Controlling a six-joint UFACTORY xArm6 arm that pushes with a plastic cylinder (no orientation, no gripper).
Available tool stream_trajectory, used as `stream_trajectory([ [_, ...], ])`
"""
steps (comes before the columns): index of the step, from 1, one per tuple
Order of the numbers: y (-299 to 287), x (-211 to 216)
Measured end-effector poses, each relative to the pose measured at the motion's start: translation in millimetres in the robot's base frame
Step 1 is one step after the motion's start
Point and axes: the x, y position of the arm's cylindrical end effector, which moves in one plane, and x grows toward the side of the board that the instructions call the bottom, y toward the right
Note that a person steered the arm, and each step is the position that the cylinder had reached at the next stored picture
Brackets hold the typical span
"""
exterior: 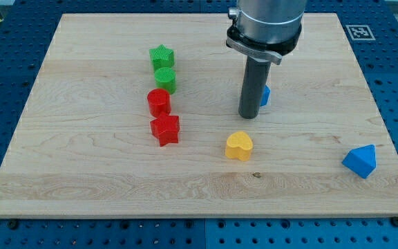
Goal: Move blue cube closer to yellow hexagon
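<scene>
A blue block (265, 95) is sitting a little right of the board's middle, nearer the top edge, mostly hiding behind the rod, so its shape cannot be told. My tip (248, 115) is resting just at its left side, seemingly touching it. The rod is carrying no claw, so there is nothing clenched or released to report.

A yellow heart-shaped block (239, 146) is lying just below my tip, toward the bottom edge, with bare wood between them. No yellow hexagon is showing itself.

A second blue block (360, 161), pointed on top, is sitting near the bottom right corner. Left of centre, a column is running toward the bottom edge: green star (162, 57), green cylinder (165, 79), red cylinder (159, 102), red star (165, 129).

Counting: two blue, two green, two red, one yellow.
</scene>
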Motion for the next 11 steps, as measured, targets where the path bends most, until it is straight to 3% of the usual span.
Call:
stream_trajectory([
  [2, -13, -16],
  [7, 17, -21],
  [9, 40, -9],
  [10, 62, 18],
  [11, 89, 5],
])
